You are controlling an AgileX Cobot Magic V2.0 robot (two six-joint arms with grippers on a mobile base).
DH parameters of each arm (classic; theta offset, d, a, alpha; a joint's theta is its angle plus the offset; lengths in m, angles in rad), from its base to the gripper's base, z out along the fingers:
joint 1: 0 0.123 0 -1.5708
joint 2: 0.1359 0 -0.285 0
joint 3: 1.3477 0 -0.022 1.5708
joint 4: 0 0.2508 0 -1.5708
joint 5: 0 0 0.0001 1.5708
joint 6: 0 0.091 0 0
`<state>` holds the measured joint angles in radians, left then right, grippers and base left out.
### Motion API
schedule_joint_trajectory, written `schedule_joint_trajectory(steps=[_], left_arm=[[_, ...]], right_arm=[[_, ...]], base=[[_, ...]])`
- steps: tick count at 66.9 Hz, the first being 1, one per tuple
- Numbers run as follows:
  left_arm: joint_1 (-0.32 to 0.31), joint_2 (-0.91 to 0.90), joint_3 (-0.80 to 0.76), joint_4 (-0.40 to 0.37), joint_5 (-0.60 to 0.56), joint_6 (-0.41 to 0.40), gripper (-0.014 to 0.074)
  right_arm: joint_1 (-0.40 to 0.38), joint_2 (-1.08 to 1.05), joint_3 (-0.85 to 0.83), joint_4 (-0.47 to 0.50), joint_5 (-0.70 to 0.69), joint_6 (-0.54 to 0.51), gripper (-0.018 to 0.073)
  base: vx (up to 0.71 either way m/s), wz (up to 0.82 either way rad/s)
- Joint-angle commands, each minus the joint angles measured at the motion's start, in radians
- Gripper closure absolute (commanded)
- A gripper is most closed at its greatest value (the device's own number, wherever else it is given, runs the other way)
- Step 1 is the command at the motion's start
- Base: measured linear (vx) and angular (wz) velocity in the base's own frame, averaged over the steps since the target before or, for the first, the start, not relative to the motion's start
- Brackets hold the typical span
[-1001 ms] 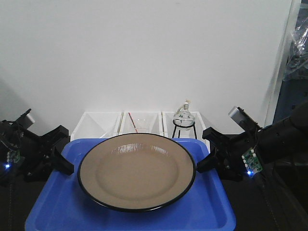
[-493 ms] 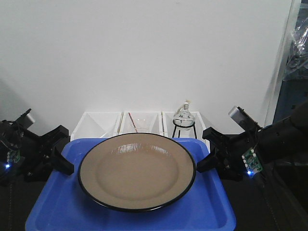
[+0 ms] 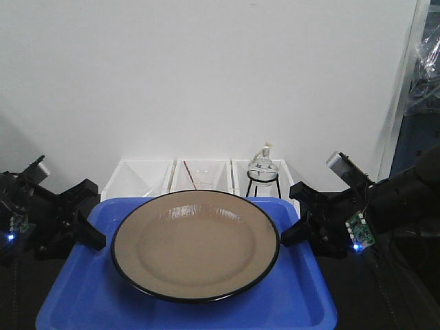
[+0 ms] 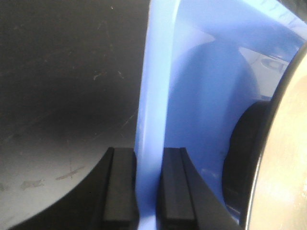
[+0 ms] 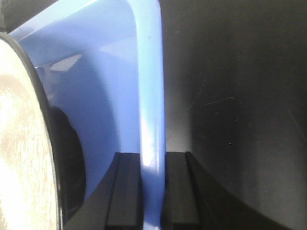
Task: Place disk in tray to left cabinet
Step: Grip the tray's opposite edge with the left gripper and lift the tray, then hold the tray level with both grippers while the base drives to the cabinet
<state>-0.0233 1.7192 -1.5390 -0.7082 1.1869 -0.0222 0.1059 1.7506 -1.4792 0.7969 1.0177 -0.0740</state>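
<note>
The tan disk [image 3: 196, 244] with a thin black rim lies in the bright blue tray [image 3: 302, 295], nearly filling it. My left gripper [image 3: 93, 237] is shut on the tray's left rim [image 4: 151, 124]. My right gripper [image 3: 285, 235] is shut on the tray's right rim [image 5: 152, 110]. The disk's edge shows in the left wrist view [image 4: 288, 158] and in the right wrist view [image 5: 19, 158]. The tray is held level between both arms. The left cabinet is out of view.
Three white bins [image 3: 199, 175] stand behind the tray against a white wall. A glass flask on a black wire stand [image 3: 262, 172] sits in the right bin. A dark surface [image 4: 62, 81] lies below the tray.
</note>
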Motion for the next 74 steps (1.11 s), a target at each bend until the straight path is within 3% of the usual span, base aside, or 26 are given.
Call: schedule_joint_trajectory(steps=[1, 40, 74], left_arm=[[-0.041, -0.053, -0.031, -0.271, 0.047, -0.016, 0.0596], [-0.041, -0.053, -0.031, -0.271, 0.046, -0.016, 0.0596], [-0.041, -0.053, -0.031, -0.271, 0.039, -0.016, 0.0596]], right_arm=[[0.032, -0.062, -0.043, 0.272, 0.055, 0.005, 0.0564], [0.033, -0.062, -0.043, 0.272, 0.055, 0.005, 0.0564], [0.033, -0.062, -0.043, 0.272, 0.055, 0.005, 0.0564]], base=[[0.00, 0.00], [-0.03, 0.02], [-0.23, 0.11]])
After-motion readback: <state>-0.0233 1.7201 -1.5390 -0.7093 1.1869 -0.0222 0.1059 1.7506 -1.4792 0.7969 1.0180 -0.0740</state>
